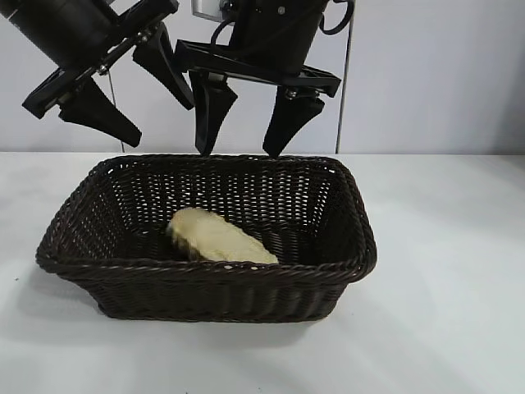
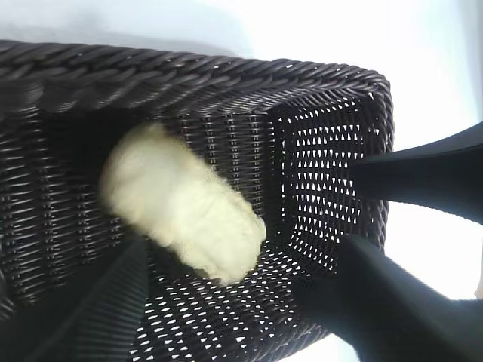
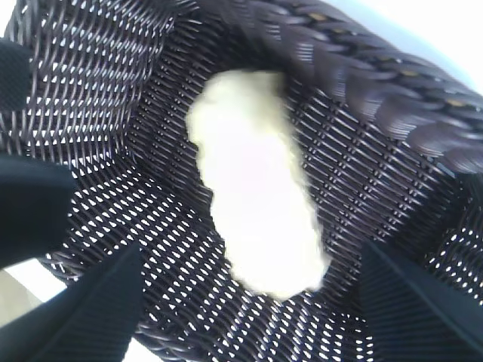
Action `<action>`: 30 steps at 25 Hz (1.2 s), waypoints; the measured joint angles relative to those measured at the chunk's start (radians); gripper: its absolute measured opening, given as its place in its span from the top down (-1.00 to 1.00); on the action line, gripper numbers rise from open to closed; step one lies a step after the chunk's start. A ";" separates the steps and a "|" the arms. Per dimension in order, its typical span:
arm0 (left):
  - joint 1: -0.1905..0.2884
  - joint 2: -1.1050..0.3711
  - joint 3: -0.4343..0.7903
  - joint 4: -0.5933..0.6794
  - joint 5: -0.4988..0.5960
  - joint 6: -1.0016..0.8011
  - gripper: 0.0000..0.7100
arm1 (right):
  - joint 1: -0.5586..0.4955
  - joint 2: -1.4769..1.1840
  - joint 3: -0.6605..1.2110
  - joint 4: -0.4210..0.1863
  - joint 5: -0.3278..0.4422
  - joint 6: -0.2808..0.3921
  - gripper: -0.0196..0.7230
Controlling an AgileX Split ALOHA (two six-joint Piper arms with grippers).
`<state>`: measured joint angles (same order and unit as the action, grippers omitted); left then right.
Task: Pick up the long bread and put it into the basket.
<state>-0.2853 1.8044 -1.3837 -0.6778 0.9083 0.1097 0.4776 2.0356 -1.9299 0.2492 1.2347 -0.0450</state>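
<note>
The long bread (image 1: 220, 238), a pale golden oblong loaf, lies on the floor of the dark woven basket (image 1: 205, 268), slanting toward its front. My left gripper (image 1: 238, 153) hangs open above the basket's back rim, with nothing between its fingers. In the right wrist view the bread (image 3: 256, 204) lies free below, inside the basket (image 3: 377, 90). Up at the left, over the basket's back left corner, my right gripper (image 1: 162, 123) is tilted and open, also empty. Its own view looks down on the bread (image 2: 181, 204) within the wicker walls (image 2: 189, 75).
The basket stands on a white table (image 1: 459, 271) with a pale wall behind. One finger of the right gripper (image 2: 423, 181) shows in the left wrist view, over the basket's end wall.
</note>
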 joint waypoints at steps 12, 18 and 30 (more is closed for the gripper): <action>0.000 0.000 0.000 0.000 0.010 0.000 -0.43 | -0.206 -0.010 -0.002 0.097 0.000 -0.001 -0.61; 0.000 0.000 0.000 0.000 0.013 0.000 -0.43 | -0.233 -0.010 -0.002 0.101 0.000 -0.001 -0.61; 0.000 0.000 0.000 0.000 0.013 0.000 -0.43 | -0.233 -0.010 -0.002 0.106 0.000 -0.001 -0.61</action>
<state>-0.2853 1.8044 -1.3837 -0.6778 0.9209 0.1097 0.2444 2.0260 -1.9318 0.3554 1.2347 -0.0460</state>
